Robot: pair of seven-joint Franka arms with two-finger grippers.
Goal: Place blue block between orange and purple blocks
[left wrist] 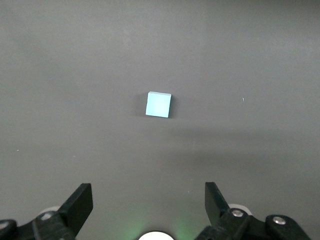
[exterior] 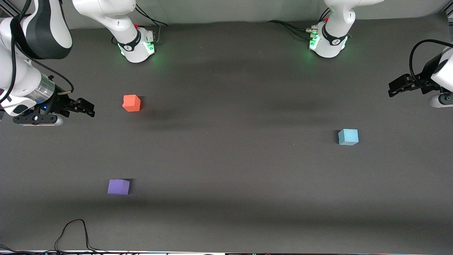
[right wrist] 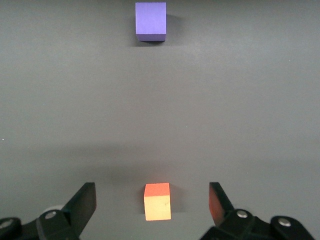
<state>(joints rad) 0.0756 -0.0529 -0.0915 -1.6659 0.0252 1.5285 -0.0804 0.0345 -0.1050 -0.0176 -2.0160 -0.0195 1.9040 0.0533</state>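
Observation:
The light blue block [exterior: 348, 137] sits on the dark table toward the left arm's end. The orange block [exterior: 131, 103] and the purple block [exterior: 118, 186] sit toward the right arm's end, the purple one nearer the front camera. My left gripper [exterior: 393, 89] is open and empty, up in the air and apart from the blue block, which shows in its wrist view [left wrist: 159, 104] ahead of the gripper [left wrist: 148, 195]. My right gripper [exterior: 87, 108] is open and empty, raised beside the orange block. In its wrist view the orange block [right wrist: 157, 202] shows between the fingers [right wrist: 151, 189], with the purple block [right wrist: 150, 21] farther off.
The two arm bases [exterior: 138, 46] [exterior: 327, 42] stand at the table's edge farthest from the front camera. A black cable [exterior: 74, 233] loops on the table near the edge nearest the front camera, toward the right arm's end. Bare table [exterior: 230, 141] lies between the blocks.

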